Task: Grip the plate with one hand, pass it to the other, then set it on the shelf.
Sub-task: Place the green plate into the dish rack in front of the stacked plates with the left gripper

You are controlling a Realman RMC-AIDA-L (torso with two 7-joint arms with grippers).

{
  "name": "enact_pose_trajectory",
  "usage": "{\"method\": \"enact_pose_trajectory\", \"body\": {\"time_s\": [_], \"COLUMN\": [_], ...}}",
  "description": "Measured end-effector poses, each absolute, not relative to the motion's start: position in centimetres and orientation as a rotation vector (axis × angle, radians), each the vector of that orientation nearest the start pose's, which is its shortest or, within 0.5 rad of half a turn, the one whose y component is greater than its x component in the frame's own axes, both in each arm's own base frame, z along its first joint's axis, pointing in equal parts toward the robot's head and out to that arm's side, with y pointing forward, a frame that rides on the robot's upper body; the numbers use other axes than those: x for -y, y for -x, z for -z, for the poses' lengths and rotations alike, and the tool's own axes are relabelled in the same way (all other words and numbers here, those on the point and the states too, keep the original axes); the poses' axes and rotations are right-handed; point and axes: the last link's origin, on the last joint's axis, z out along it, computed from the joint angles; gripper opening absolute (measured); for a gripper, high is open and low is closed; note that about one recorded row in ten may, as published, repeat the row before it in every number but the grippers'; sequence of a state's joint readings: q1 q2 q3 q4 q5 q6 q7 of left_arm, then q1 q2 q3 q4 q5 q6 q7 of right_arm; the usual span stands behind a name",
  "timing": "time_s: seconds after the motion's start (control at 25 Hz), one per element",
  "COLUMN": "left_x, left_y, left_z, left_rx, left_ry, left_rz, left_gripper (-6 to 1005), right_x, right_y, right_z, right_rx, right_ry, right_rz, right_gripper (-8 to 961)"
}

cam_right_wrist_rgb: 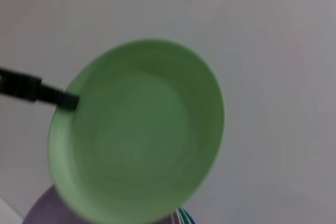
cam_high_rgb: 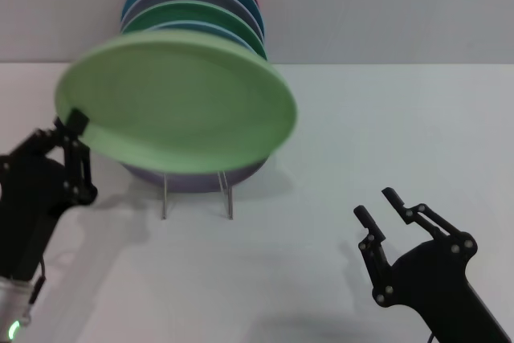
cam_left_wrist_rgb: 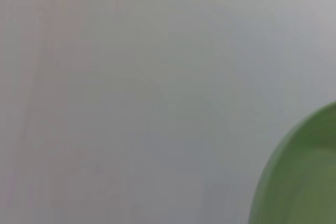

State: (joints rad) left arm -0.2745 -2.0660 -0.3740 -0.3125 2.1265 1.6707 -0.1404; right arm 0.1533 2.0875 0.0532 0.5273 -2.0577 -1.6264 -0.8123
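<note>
The left gripper [cam_high_rgb: 74, 124] is clamped on the near-left rim of the plate [cam_high_rgb: 177, 102], holding it in the air above the tabletop [cam_high_rgb: 385, 134], tilted steeply. The plate extends rightward from that gripper, directly in front of the shelf [cam_high_rgb: 197, 190], which already carries a row of upright plates [cam_high_rgb: 197, 6]. The right gripper [cam_high_rgb: 379, 203] waits low on the right, fingers spread and empty, well apart from the plate's free right edge. That free edge is the reachable side for handover; the loaded shelf behind limits clearance
</note>
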Motion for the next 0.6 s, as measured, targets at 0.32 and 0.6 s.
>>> {"method": "enact_pose_trajectory", "body": {"time_s": [0.32, 0.6], "left_x": [-26.9, -27.6], "left_y": [27.8, 28.6], "left_z": [1.1, 0.6], "left_rx": [0.213, 0.132], "left_ry": [1.619, 1.632], "left_rz": [1.088, 0.974], "left_gripper": [38, 38], "right_x": [-18.3, -19.0], "right_y": [-25.3, -25.6], "right_z": [8.6, 8.2], "right_rx": [0.263, 0.26], "right_ry": [1.733, 1.714], "right_rz": [-0.579, -0.557], "right_gripper": [288, 288]}}
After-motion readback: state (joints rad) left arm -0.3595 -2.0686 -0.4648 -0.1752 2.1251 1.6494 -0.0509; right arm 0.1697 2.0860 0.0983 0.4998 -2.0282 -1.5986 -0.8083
